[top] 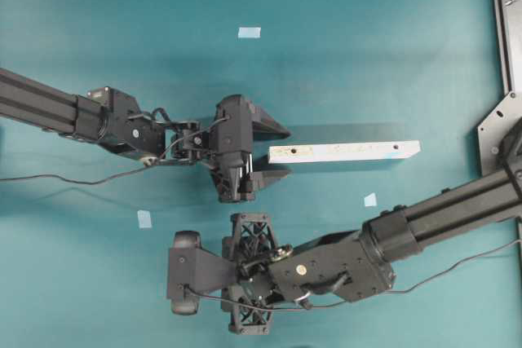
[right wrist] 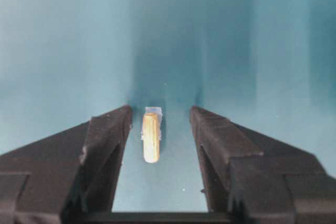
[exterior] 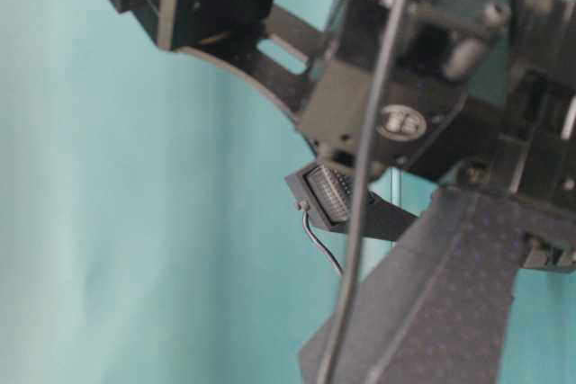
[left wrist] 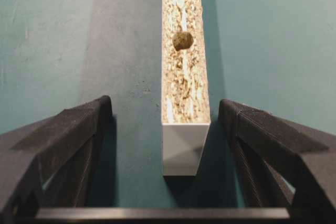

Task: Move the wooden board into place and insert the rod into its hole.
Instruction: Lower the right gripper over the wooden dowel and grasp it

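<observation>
The right gripper (right wrist: 157, 129) is half open around the rod (right wrist: 151, 137), not yet touching it; it should close evenly, keeping the rod centred on its tape square (right wrist: 154, 112). The left gripper (left wrist: 163, 129) stands wide open around the near end of the wooden board (top: 342, 151). Other tape squares (top: 249, 33) lie well apart; nothing blocks.

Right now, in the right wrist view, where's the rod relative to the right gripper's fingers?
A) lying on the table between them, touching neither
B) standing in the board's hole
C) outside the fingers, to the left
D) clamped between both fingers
A: the rod lies on the table between the right gripper fingers, a gap showing on each side.
</observation>
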